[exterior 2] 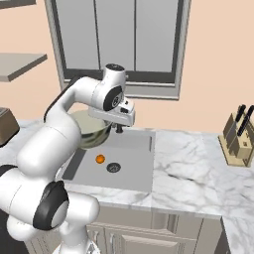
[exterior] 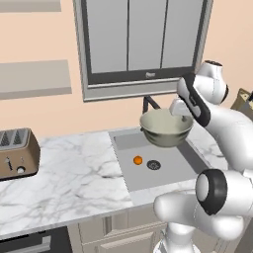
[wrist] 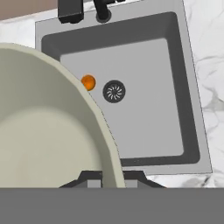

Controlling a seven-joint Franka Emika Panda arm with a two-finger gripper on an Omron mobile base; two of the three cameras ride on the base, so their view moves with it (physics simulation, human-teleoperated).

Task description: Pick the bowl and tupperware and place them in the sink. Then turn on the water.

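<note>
One bowl (exterior: 166, 127) pinched at its rim by gripper (wrist: 111, 177), above sink (exterior: 168, 170); dropping now could hit orange ball (wrist: 88, 82) at 9 o'clock of drain (wrist: 114, 91).

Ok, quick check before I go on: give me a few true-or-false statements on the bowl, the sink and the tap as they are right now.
1. The bowl is held above the sink, not resting in it. True.
2. The tool grips the bowl at its rim. True.
3. Water is running from the faucet. False: no stream shows.
4. The sink holds nothing but its drain. False: a small orange ball lies beside the drain.
5. A toaster sits on the counter left of the sink. True.
6. The bowl hangs upside down. False: its opening faces up.
</note>
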